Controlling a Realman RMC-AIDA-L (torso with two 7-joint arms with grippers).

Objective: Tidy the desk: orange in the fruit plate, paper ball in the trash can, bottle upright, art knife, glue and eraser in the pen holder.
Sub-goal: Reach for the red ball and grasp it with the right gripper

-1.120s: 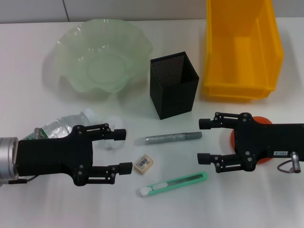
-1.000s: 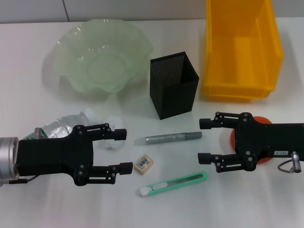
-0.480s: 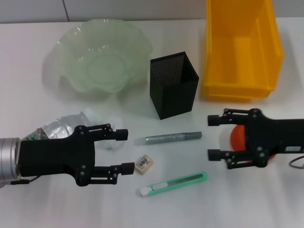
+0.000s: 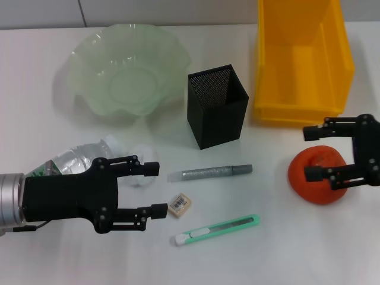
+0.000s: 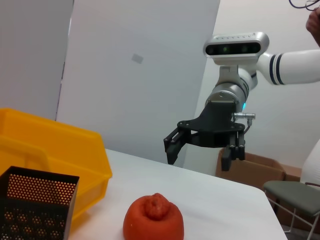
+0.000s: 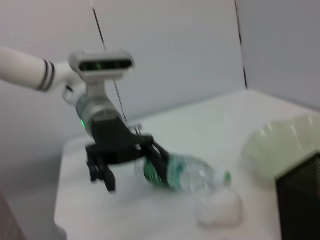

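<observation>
In the head view the left pincer [image 4: 153,189] is hovering low over the near left of the white tabletop [image 4: 285,249], its fingers spread wide with nothing between them. The bottle [image 4: 80,157] is lying on its side partly under that arm, and the paper ball [image 4: 141,167] is sitting just beyond the upper fingertip. The eraser [image 4: 179,204] is lying just beside the lower fingertip, apart from it. The glue [image 4: 210,173] is lying flat ahead of the pincer, and the knife [image 4: 217,230] is lying nearer the front edge. The pen holder [image 4: 217,114] is standing upright behind the glue, between the plate [image 4: 127,69] and the yellow bin [image 4: 303,59]. At the right, the right pincer [image 4: 312,153] is hanging spread over the orange [image 4: 314,175], which is resting on the tabletop in front of the bin

In the left wrist view the orange [image 5: 153,219] is sitting in the foreground beside the pen holder [image 5: 35,206] and the bin [image 5: 50,155]; the right pincer [image 5: 202,155] is hanging above and behind it, fingers apart, holding nothing

In the right wrist view the left pincer [image 6: 127,170] is standing spread in front of the lying bottle [image 6: 187,172]; the paper ball [image 6: 220,210] is resting near the bottle's cap, with the plate [image 6: 282,142] farther off
</observation>
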